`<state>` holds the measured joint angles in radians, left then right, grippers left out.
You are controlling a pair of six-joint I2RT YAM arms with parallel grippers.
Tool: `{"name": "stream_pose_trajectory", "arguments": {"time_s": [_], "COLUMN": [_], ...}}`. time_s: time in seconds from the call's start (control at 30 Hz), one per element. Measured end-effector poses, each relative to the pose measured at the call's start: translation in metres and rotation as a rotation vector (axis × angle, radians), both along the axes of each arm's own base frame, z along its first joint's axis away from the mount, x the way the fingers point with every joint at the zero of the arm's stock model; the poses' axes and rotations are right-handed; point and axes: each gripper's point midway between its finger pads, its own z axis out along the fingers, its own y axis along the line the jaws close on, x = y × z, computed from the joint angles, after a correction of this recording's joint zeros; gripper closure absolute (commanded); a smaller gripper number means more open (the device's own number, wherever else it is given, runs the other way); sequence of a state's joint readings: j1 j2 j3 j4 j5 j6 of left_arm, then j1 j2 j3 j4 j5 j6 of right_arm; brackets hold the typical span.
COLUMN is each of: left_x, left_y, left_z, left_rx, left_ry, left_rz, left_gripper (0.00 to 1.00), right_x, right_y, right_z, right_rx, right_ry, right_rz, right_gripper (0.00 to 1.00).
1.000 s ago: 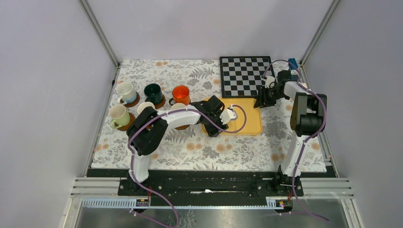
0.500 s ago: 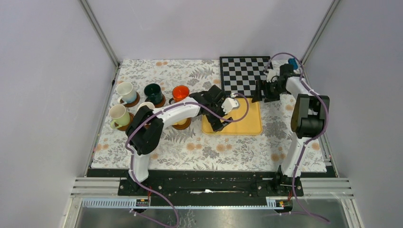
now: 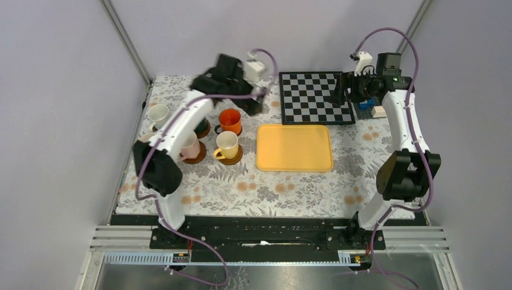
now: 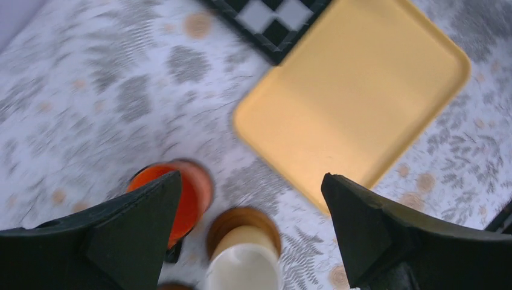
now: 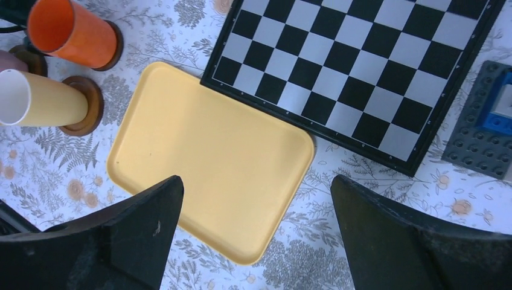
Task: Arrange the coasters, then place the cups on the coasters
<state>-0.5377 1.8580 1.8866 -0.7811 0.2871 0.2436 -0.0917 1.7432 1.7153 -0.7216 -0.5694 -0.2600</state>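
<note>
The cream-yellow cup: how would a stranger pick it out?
Find the flat yellow tray in the middle of the flowered cloth. Just off its left edge stands the cream-yellow cup on a dark round coaster. It is the cup nearest the tray; the orange cup behind it and the pink cup to its left differ in colour.

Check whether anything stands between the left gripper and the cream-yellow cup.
Nothing visible does: the open left gripper hangs above the cream-yellow cup, which shows in its gap; the orange cup stands close beside.

Cups [image 3: 228,144] sit on coasters [image 3: 236,160] left of the tray [image 3: 294,147]; the chessboard [image 3: 314,96] lies behind it.
</note>
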Motion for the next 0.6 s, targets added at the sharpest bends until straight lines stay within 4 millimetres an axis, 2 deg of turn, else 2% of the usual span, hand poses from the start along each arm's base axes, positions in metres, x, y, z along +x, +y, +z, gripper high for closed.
{"name": "stream_pose_trajectory", "arguments": {"time_s": [0.07, 0.1, 0.17, 0.23, 0.3, 0.37, 0.47, 0.6], "left_x": [0.018, 0.027, 0.037, 0.033, 0.019, 0.0, -0.023, -0.033], "left_y": [0.042, 0.071, 0.118, 0.176, 0.211, 0.235, 0.255, 0.276], "left_z": [0.022, 0.034, 0.05, 0.059, 0.061, 0.058, 0.046, 0.018], "left_rx": [-0.053, -0.081, -0.12, -0.145, -0.155, -0.162, -0.162, -0.159], "left_ry": [-0.005, -0.014, -0.041, -0.063, -0.077, -0.085, -0.085, -0.028], "left_rz": [0.098, 0.166, 0.274, 0.408, 0.493, 0.557, 0.615, 0.689], "left_gripper": [0.01, 0.01, 0.01, 0.01, 0.01, 0.01, 0.01, 0.01], "right_x": [-0.008, -0.013, -0.024, -0.035, -0.044, -0.052, -0.062, -0.066], "right_y": [-0.001, -0.002, -0.005, -0.012, -0.021, -0.029, -0.036, -0.034], "right_z": [0.015, 0.02, 0.024, 0.018, 0.003, -0.018, -0.045, -0.059], "right_rx": [-0.002, -0.002, -0.001, 0.007, 0.019, 0.034, 0.047, 0.058], "right_ry": [-0.033, -0.046, -0.056, -0.049, -0.018, 0.029, 0.096, 0.12], "right_rz": [-0.004, -0.01, -0.021, -0.043, -0.076, -0.107, -0.139, -0.145], "right_gripper": [0.0, 0.0, 0.0, 0.0, 0.0, 0.0, 0.0, 0.0]}}
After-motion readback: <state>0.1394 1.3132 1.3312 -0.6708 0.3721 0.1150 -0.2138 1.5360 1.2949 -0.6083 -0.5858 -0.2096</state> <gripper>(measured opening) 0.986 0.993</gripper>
